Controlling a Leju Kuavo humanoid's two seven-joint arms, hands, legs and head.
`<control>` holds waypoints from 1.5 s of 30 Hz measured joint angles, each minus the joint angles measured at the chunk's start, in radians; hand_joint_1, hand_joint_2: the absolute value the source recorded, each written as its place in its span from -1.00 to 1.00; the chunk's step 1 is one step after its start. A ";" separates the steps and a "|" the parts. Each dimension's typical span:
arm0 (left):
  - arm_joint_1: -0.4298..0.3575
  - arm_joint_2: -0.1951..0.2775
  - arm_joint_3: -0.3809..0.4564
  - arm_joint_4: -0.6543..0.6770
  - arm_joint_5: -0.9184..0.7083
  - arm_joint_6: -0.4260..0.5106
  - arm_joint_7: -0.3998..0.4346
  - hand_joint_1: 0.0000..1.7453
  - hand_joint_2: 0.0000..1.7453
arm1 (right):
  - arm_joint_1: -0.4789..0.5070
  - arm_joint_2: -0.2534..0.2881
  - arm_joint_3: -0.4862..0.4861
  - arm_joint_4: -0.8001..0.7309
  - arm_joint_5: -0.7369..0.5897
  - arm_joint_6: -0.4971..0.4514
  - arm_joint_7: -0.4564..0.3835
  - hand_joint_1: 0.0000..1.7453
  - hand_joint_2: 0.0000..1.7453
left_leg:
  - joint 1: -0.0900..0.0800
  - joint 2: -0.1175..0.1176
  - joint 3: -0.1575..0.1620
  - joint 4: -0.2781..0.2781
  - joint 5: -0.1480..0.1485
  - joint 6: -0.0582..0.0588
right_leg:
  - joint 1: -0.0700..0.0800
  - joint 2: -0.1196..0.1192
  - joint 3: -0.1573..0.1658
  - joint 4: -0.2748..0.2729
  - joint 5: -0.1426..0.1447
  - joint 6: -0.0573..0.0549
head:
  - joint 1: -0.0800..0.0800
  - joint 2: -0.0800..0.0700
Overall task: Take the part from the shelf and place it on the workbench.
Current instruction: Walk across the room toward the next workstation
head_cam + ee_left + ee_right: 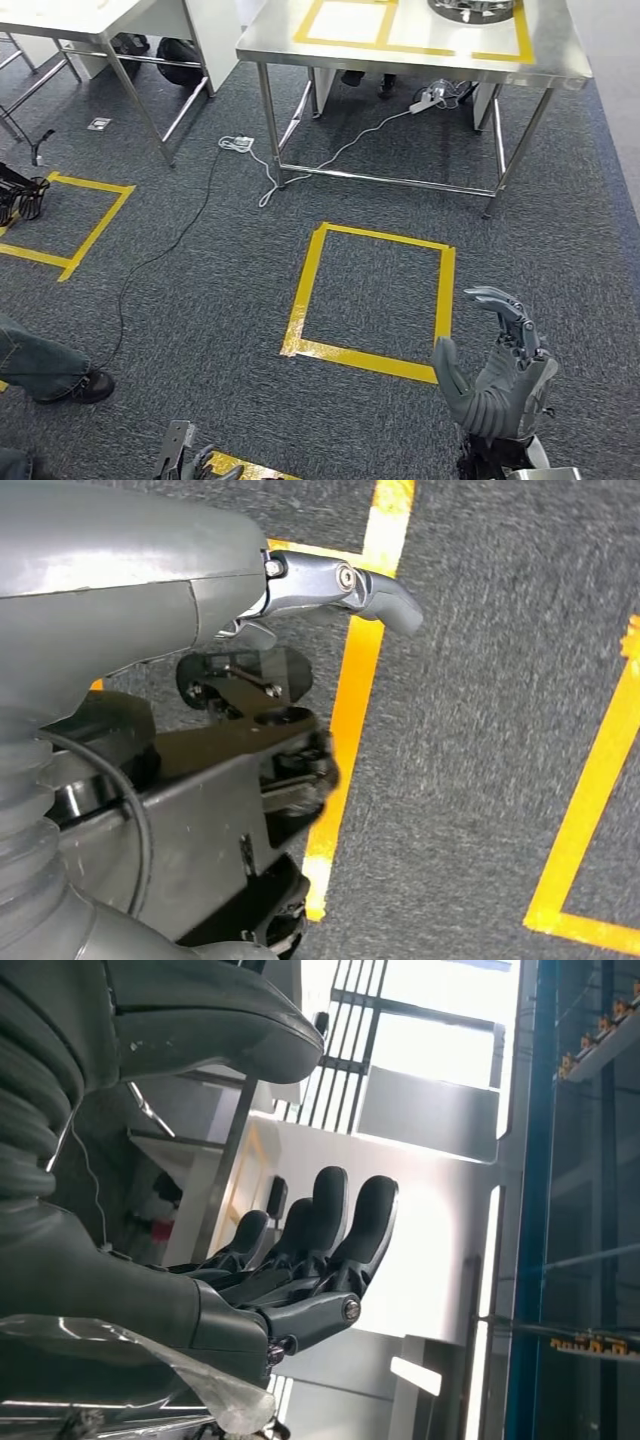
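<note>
— Where is the part (pixel 472 8) seen?
— At the far edge of the steel table (pixel 407 45), on the yellow tape outline, partly cut off by the frame.
— And the hands?
— The right hand (pixel 498 370) is raised over the grey carpet (pixel 226 290) beside a yellow tape square (pixel 373 300), fingers spread, nothing held. The left hand (pixel 226 630) is seen low over the carpet; whether anything is held cannot be told.
</note>
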 joint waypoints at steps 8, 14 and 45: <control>0.000 0.002 0.000 0.000 0.000 0.000 0.000 -1.00 1.00 | -0.002 0.000 0.002 -0.001 0.001 -0.001 0.000 -0.10 1.00 | -0.014 0.042 0.118 -0.244 0.076 0.043 | 0.006 -0.034 -0.007 0.020 -0.025 0.035 | 0.004 0.000; -0.001 0.001 0.000 0.000 0.000 0.000 0.000 -1.00 1.00 | 0.005 0.000 0.003 -0.001 0.003 -0.002 0.000 -0.10 1.00 | -0.013 -0.013 0.111 -0.247 0.084 0.061 | 0.002 0.042 -0.152 0.308 -0.138 0.046 | 0.009 0.000; 0.004 0.010 0.000 0.000 0.010 -0.015 -0.030 -1.00 -1.00 | 0.010 0.000 0.002 -0.001 0.003 -0.012 -0.003 -1.00 -1.00 | -0.014 0.008 0.118 -0.235 0.064 0.028 | -0.009 0.003 -0.015 0.006 0.002 0.039 | -0.005 0.000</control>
